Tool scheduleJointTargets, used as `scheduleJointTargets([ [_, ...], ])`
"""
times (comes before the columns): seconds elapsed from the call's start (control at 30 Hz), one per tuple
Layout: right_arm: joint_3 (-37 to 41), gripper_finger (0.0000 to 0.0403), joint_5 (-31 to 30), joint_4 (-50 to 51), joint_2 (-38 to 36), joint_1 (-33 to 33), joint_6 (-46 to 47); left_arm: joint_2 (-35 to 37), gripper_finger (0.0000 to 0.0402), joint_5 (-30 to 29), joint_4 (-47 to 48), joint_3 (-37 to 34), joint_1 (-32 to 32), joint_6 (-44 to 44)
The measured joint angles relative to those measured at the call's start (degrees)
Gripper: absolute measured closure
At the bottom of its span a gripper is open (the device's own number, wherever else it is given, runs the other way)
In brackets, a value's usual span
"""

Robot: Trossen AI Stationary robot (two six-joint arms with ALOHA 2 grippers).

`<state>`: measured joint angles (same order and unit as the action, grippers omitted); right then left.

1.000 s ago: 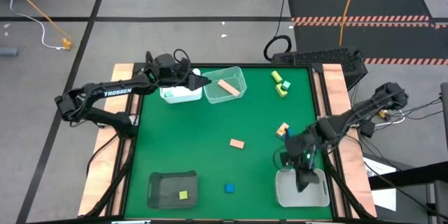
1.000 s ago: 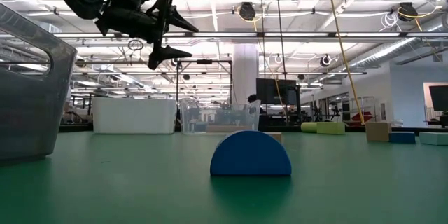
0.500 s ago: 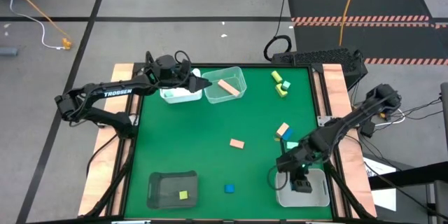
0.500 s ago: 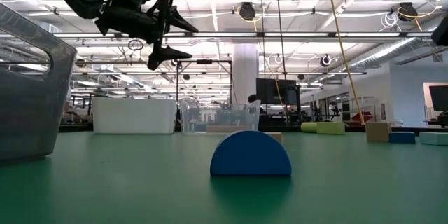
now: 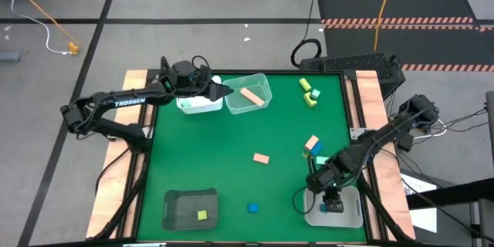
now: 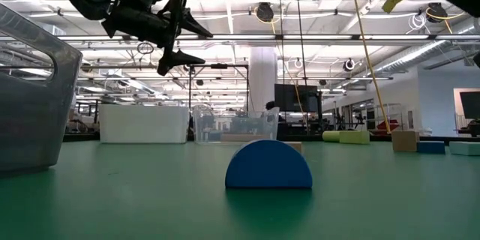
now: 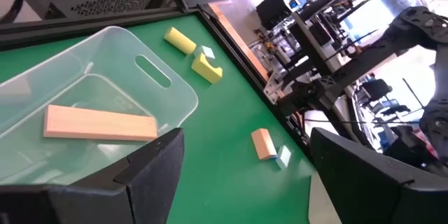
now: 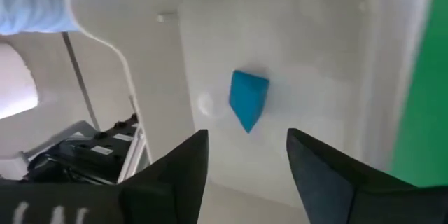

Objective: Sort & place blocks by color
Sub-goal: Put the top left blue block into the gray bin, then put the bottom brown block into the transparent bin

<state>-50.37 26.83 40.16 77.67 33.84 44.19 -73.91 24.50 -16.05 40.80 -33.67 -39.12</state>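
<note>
My right gripper (image 5: 332,202) hangs open over the white bin (image 5: 351,218) at the near right corner. In its wrist view the fingers (image 8: 245,175) stand apart above a blue block (image 8: 248,99), which lies on the bin's floor untouched. My left gripper (image 5: 221,90) waits open in the air at the clear bin (image 5: 262,85), which holds a tan bar (image 7: 98,123). On the mat lie a salmon block (image 5: 262,157), a blue half-round (image 6: 268,165), a tan block (image 5: 312,143) with a teal one (image 5: 318,159), and two yellow-green blocks (image 5: 309,91).
A dark bin (image 5: 176,210) at the near left holds a yellow-green cube (image 5: 202,215). A white bin (image 5: 197,105) stands left of the clear one at the far edge. Wooden rails (image 5: 368,100) border the green mat. Open mat lies in the middle.
My right arm has come down toward the table while the gripper has stayed over the white bin. My left arm has kept still.
</note>
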Motion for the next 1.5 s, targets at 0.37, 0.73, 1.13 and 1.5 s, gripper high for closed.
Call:
scheduleJointTargets([
  [0.37, 0.02, 0.0196, -1.74, -3.32, -1.69, 3.17, -3.43, 0.00, 0.0094, -0.24, 0.00, 0.00, 0.34, -1.67],
  [0.73, 0.04, 0.0208, -16.91, -5.01, -10.53, 2.10, -6.71, 0.00, 0.0094, 11.70, -0.38, 0.00, 13.68, 6.79],
  [1.13, 2.57, 0.0209, -48.28, -6.68, -10.24, -15.39, -31.56, 0.00, 0.0094, 11.70, 4.19, 0.00, 22.48, 9.89],
  [1.5, 13.90, 0.0205, -39.22, -48.04, -1.57, -28.23, -30.28, 0.53, 0.0094, 11.68, 9.18, 0.02, 25.95, 7.40],
])
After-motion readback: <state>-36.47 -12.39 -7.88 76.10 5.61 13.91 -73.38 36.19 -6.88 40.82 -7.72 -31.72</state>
